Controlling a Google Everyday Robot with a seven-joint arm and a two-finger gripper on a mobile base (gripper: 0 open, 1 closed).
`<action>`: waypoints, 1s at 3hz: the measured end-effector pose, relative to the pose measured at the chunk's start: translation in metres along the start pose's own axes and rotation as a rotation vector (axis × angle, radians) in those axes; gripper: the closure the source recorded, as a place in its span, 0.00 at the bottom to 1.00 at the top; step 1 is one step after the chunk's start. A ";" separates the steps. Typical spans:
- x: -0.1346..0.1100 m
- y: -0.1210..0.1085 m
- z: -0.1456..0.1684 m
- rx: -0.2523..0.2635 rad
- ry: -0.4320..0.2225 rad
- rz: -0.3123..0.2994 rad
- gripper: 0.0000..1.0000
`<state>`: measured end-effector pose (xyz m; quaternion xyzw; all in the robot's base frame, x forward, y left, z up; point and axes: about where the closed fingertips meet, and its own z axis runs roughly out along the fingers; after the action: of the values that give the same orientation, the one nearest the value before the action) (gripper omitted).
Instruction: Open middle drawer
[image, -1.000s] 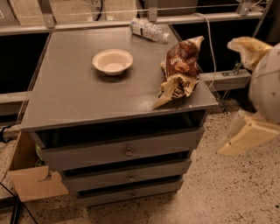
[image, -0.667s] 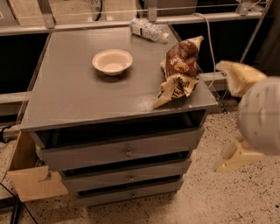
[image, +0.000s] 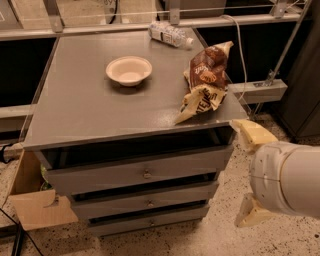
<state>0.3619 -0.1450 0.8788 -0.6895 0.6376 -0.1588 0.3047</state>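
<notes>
A grey cabinet has three stacked drawers. The middle drawer is a wide, shallow grey front with a small round metal knob. It sits below the taller top drawer and above the slimmest bottom drawer. A dark gap shows above each front. My gripper is to the right of the cabinet, higher than the drawers and apart from them. Its two cream fingers are spread wide, with nothing between them.
On the cabinet top are a white bowl, a brown snack bag near the front right corner, and a plastic bottle at the back. A cardboard box stands left of the cabinet. The floor is speckled.
My arm and gripper have moved left and down from the right edge, closer to the cabinet's right side. The drawers have not moved.
</notes>
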 end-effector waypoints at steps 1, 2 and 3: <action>0.007 0.009 0.024 0.004 0.000 0.006 0.00; 0.006 0.009 0.025 0.004 -0.001 0.006 0.00; 0.001 0.010 0.035 -0.012 -0.020 0.002 0.00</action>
<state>0.3757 -0.1381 0.8458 -0.6922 0.6361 -0.1477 0.3072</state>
